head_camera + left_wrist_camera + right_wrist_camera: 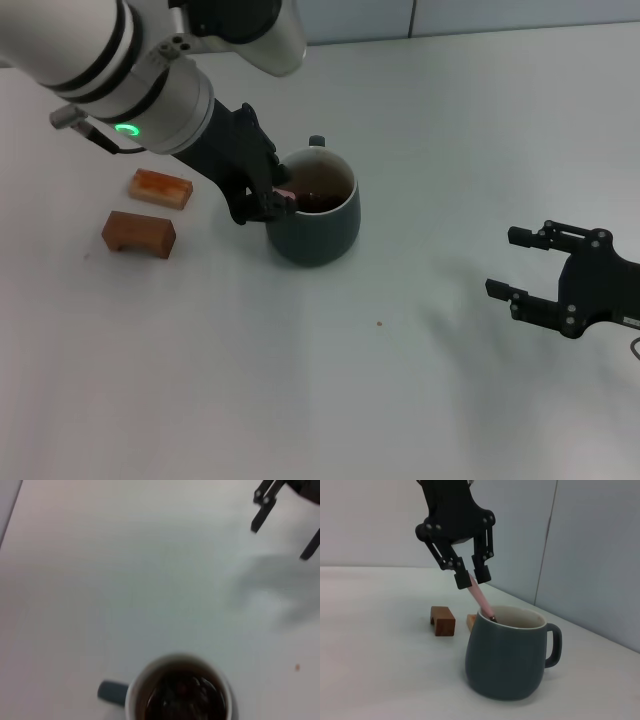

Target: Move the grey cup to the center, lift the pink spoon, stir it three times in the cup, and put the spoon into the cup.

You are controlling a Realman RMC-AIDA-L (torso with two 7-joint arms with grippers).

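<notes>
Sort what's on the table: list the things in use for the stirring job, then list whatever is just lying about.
In use:
- mug, holding dark liquid
- pink spoon, tilted into the mug
- left tool, gripping the spoon's handle above the rim

Lying about:
- two wooden blocks beside the mug
- right tool, open and off to the side

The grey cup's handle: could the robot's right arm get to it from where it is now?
Probably yes. The right gripper hangs open off to the side, with bare table between it and the grey cup. The left gripper, holding the pink spoon, is on the cup's other side.
</notes>
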